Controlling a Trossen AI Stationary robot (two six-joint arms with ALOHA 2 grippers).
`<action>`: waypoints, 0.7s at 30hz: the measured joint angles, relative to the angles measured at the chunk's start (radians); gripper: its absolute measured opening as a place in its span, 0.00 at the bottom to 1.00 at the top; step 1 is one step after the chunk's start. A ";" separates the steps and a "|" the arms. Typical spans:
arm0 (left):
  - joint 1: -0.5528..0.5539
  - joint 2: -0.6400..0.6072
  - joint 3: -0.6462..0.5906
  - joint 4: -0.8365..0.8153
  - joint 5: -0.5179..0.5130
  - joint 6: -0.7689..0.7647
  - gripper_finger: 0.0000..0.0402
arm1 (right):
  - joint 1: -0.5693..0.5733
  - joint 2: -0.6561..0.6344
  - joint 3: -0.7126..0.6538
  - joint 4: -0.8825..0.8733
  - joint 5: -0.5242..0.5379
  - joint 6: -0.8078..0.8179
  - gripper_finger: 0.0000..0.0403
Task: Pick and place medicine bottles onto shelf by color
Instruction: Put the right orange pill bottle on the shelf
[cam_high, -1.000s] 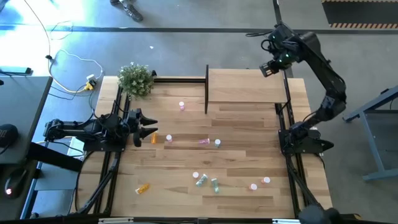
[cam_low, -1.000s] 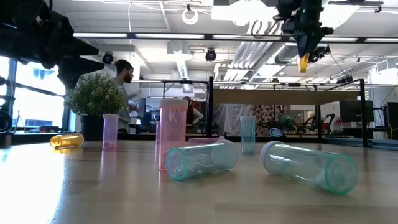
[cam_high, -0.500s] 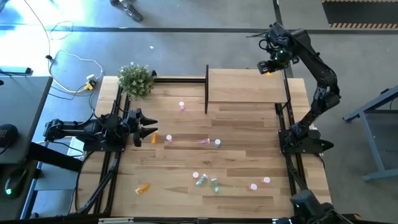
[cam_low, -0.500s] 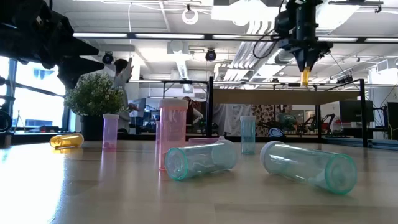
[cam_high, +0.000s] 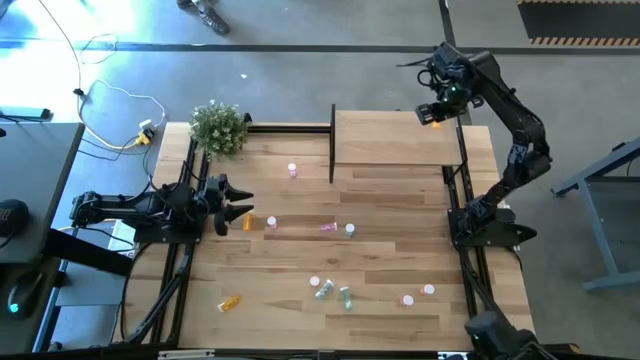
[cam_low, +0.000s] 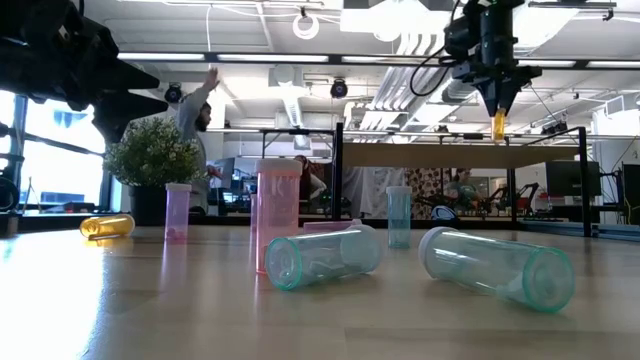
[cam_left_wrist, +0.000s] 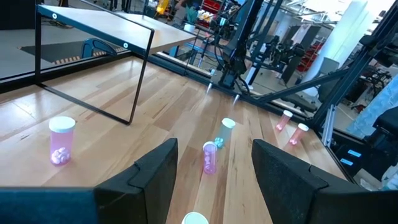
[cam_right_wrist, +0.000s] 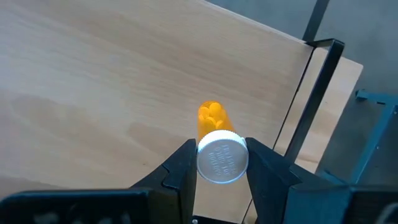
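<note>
Plank tabletop (cam_high: 300, 255), centre frame: scattered medicine bottles, unmoved. Shelf (cam_high: 395, 138), upper right: right gripper (cam_high: 433, 112) clenched on an orange bottle (cam_right_wrist: 212, 117) by its white cap, hanging above the shelf's right end, shifted slightly since a second ago. Left gripper (cam_high: 240, 208), left edge: parted, empty, unchanged. Background person's arm now raised

One camera looks straight down over the whole table (cam_high: 300, 290); another sits at tabletop level, facing the room. Wrist cameras look close past their fingers (all share the shelf (cam_high: 395, 138)).
</note>
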 joint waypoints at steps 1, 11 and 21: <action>0.000 0.000 0.000 0.000 0.000 0.000 0.49 | 0.000 0.002 0.000 0.000 0.004 0.002 0.26; 0.000 0.000 0.000 0.000 -0.003 0.000 0.49 | 0.009 0.039 0.000 0.006 0.021 0.128 0.26; 0.000 0.000 0.000 0.000 -0.003 -0.001 0.49 | 0.006 0.080 0.000 0.009 0.029 0.248 0.26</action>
